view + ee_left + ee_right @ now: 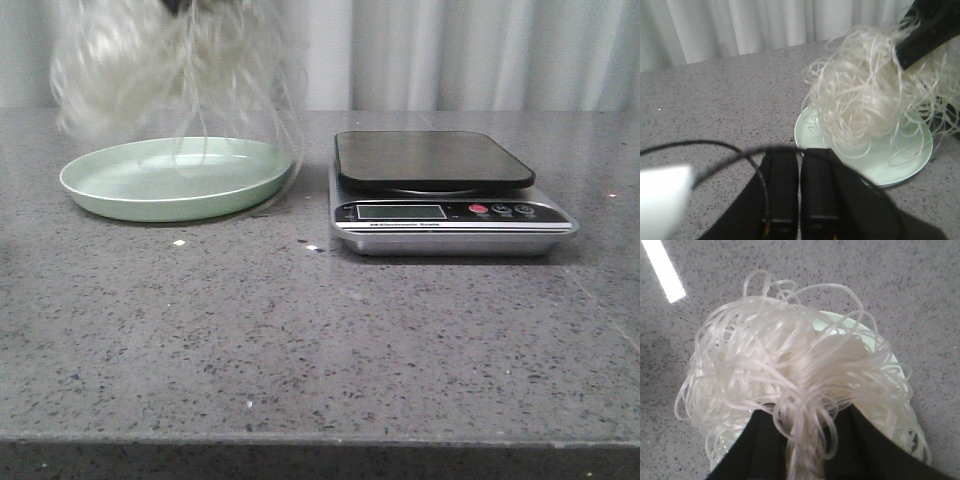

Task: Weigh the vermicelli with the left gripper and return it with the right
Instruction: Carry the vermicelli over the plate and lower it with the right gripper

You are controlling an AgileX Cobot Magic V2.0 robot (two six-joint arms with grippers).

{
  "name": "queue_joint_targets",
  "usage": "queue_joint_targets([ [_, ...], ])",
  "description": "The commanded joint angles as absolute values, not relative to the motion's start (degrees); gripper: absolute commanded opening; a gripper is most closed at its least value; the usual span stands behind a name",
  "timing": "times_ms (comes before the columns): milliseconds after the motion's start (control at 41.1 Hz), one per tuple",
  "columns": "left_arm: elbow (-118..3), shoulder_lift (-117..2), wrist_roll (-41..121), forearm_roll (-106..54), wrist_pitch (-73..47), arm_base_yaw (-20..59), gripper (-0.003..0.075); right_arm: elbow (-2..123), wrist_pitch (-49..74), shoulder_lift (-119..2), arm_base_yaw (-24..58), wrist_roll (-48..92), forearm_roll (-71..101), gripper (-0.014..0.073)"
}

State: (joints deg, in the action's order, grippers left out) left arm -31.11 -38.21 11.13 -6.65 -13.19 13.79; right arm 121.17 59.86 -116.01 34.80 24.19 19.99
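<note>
The vermicelli (150,60) is a fluffy white nest hanging in the air just above the pale green plate (120,190), with loose strands trailing down to the plate. My right gripper (802,415) is shut on a bunch of its strands (790,370). In the left wrist view that arm's black finger (930,30) comes in from above the vermicelli (865,100). My left gripper (799,155) is shut with nothing in it. It sits low over the table beside the plate (905,160).
A silver kitchen scale (450,215) with a bare dark platform (430,160) stands to the right of the plate. The grey speckled tabletop (300,340) runs to the front edge. A pale curtain hangs behind.
</note>
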Motion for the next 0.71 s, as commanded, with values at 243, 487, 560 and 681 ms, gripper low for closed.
queue_joint_targets([
  [243,-32.70,-38.06,10.65,-7.05,-8.58,13.83,0.0137,123.14,56.47,-117.76,34.76,24.60,20.13,0.0159],
  [487,-32.70,-38.06,10.65,-7.05,-8.58,13.83,0.0137,123.14,56.99,-118.66,34.76,24.60,19.97,0.0166],
  [560,-32.70,-38.06,10.65,-7.05,-8.58,13.83,0.0137,123.14,57.02,-118.66,34.76,24.60,19.97,0.0192],
  [681,-32.70,-38.06,10.65,-7.05,-8.58,13.83,0.0137,123.14,57.07,-118.54,34.76,24.60,19.97,0.0302],
])
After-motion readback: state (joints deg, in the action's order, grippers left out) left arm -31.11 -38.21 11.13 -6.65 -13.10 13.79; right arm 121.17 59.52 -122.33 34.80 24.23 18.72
